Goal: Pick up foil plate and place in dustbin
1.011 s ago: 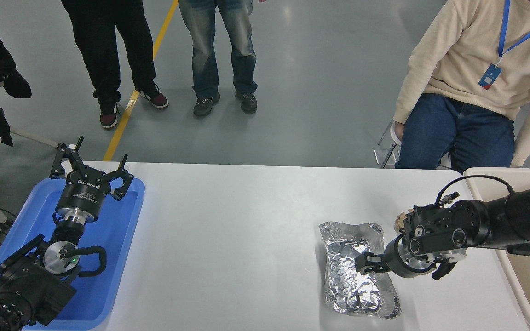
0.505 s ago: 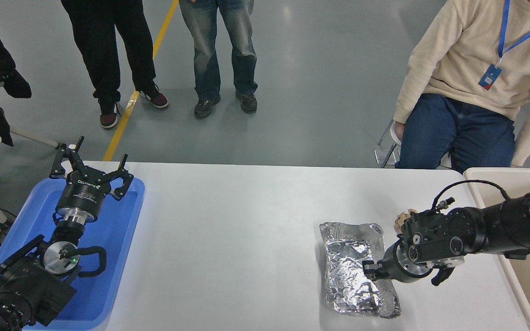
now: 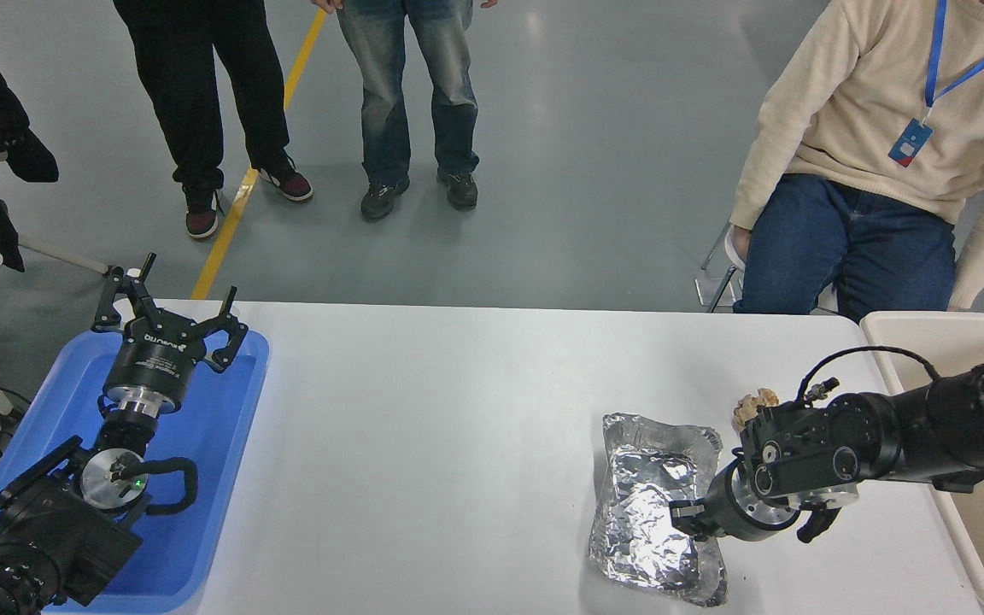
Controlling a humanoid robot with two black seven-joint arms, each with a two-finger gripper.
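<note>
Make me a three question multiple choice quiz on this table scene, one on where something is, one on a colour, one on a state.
1. Where is the foil plate?
A. in the dustbin
B. on the table
C. in the tray

2. What colour is the tray under the left gripper?
A. blue
B. red
C. green

3. How is the left gripper?
A. shut on a cup
B. open
C. out of view

Key: 1 B, it lies on the white table left of the dustbin; 2 A, plainly blue; 3 B, fingers spread, holding nothing.

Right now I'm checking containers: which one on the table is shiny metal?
The foil plate, crinkled silver, at the right gripper. The tray at left is blue plastic; the dustbin at right is beige plastic.
</note>
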